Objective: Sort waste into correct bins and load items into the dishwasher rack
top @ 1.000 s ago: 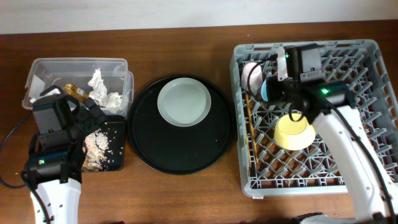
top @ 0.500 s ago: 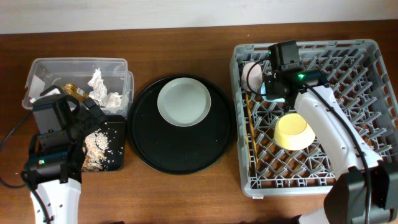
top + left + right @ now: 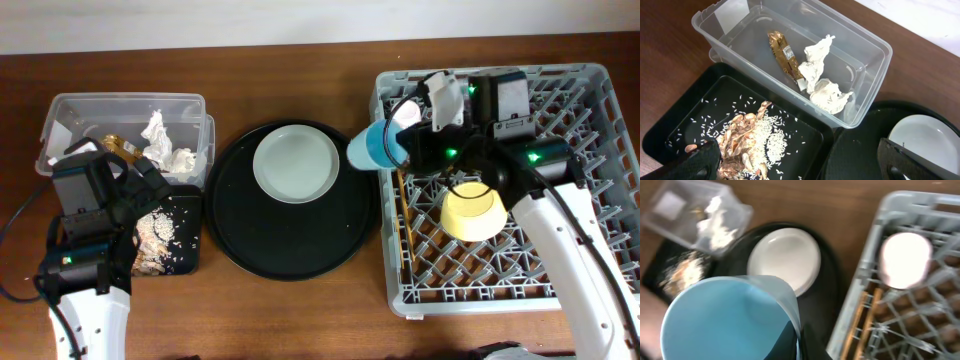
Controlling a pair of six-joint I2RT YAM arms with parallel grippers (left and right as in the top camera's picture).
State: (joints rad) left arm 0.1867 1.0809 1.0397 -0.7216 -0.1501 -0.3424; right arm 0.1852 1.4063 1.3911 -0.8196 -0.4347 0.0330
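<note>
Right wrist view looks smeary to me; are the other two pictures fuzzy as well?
Right wrist view: blurred in the background, the small light-blue cup is fairly sharp but the large grey plastic dishwasher rack has soft edges. Left wrist view: sharp, crisp folds on the crumpled white paper in the clear rectangular plastic tub. Overhead view: sharp and evenly lit, no strong glare.

Left hand (image 3: 148, 192) hangs spread wide; right hand (image 3: 398, 147) is clamped, reaching leftward.
</note>
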